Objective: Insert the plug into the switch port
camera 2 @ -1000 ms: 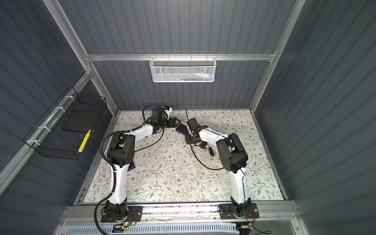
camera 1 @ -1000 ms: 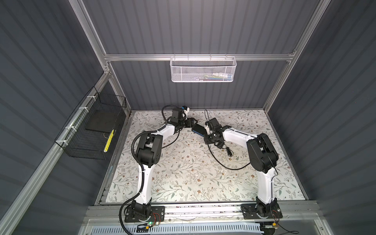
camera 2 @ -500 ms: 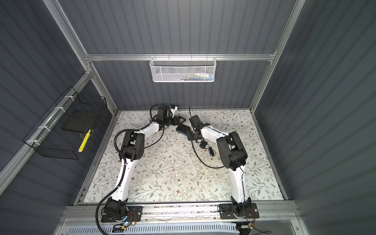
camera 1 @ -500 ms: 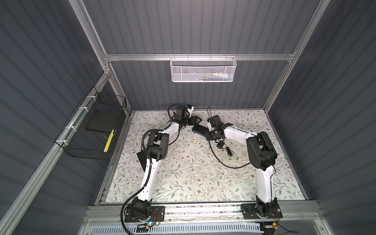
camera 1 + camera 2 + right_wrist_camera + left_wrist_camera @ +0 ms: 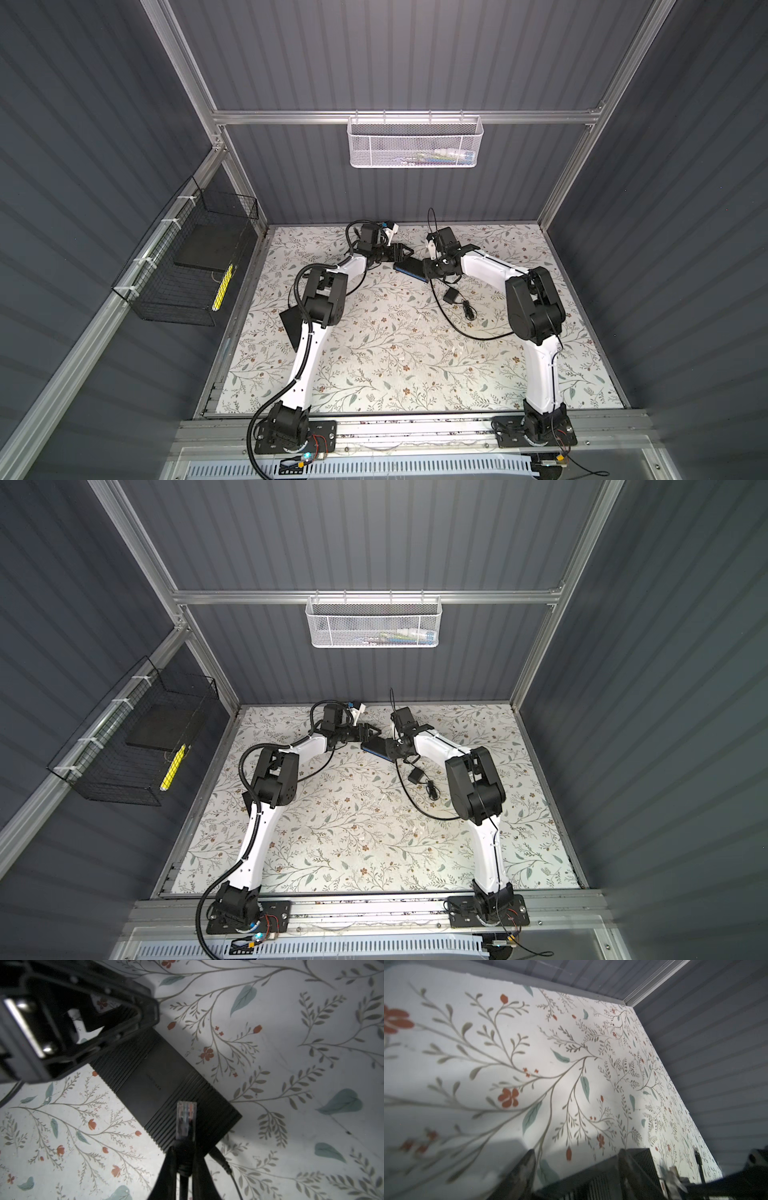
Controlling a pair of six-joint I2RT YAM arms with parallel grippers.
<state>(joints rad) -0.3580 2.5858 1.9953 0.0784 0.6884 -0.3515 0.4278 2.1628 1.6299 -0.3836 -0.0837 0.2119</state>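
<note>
A: Where is the plug?

B: The clear network plug (image 5: 186, 1120) is pinched at its boot by the right fingers (image 5: 166, 1169), closed tight on it. Its tip points over the black switch (image 5: 158, 1076), which lies on the floral surface (image 5: 291, 1059).

A: And the left fingers (image 5: 527, 1167)?

B: Spread wide astride the switch's end away from the plug. On one side bare surface shows between finger and case, so I judge they have no grip on it.

A: Is the switch port visible?

B: Not itself. In a top view the blue long face (image 5: 410, 275) looks towards the arms' bases; its sockets are too small to tell. The plug shows against the case's top, not before that face.

A: How to do this well?

B: Close the left fingers first so the box cannot slide. Then lower the plug level with the blue face, square to one socket, and push straight. Mind the black power lead (image 5: 220, 1160) beside the near corner.
</note>
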